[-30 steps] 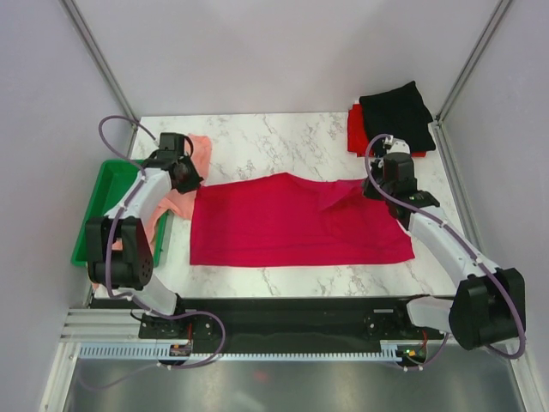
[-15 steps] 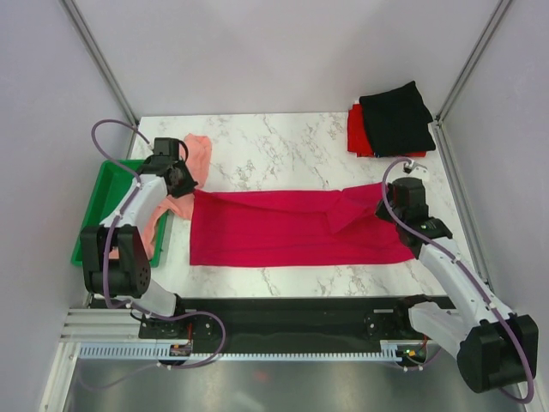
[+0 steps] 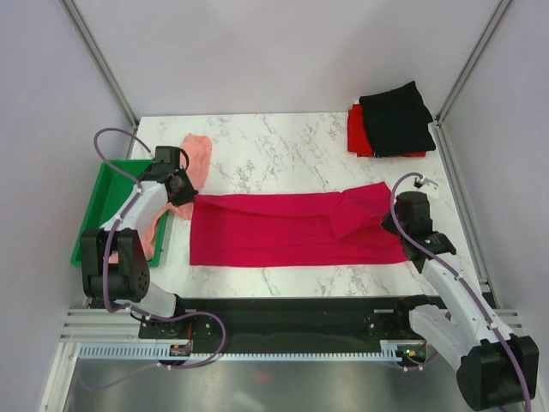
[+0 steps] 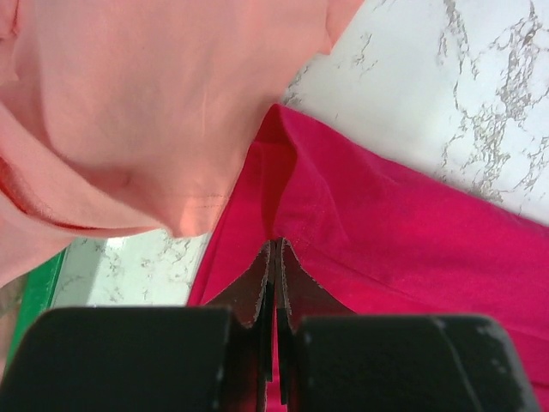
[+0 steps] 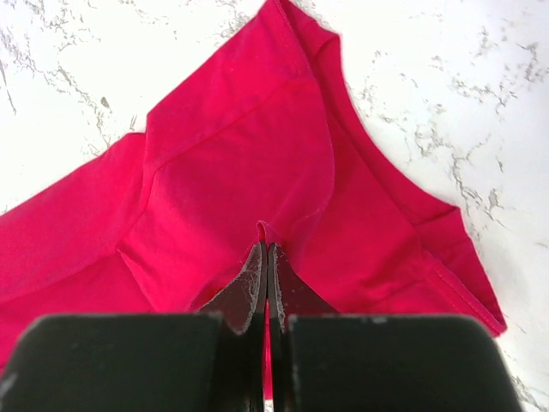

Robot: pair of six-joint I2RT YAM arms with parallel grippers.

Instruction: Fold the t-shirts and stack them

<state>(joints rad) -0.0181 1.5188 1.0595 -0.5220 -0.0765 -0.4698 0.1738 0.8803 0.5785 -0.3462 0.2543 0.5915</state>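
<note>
At the left, a pink shirt (image 3: pixel 199 153) spills from a green tray (image 3: pixel 96 206). Just beside it, the left gripper (image 3: pixel 183 190) has its jaws pressed together on the left corner of a crimson shirt (image 3: pixel 283 230). This shirt lies as a long band across the table (image 3: pixel 283 146). The right gripper (image 3: pixel 396 216) pinches its right end. At the far right, a black shirt (image 3: pixel 396 118) lies on a red shirt (image 3: pixel 357 136).

- Crimson t-shirt (image 3: pixel 283 230): soft, matt knit cloth with stitched hems.
- Salmon-pink t-shirt (image 4: pixel 129 112): thin, matt cloth.
- Black t-shirt (image 3: pixel 396 116) and bright red t-shirt (image 3: pixel 355 133): matt cloth.
- Tabletop (image 3: pixel 274 146): smooth white marble-look surface, grey-veined, faint sheen.
- Green tray (image 3: pixel 96 215): glossy plastic.
- Fingers (image 5: pixel 244 290): black, matt, with rough, worn edges at the tips.
</note>
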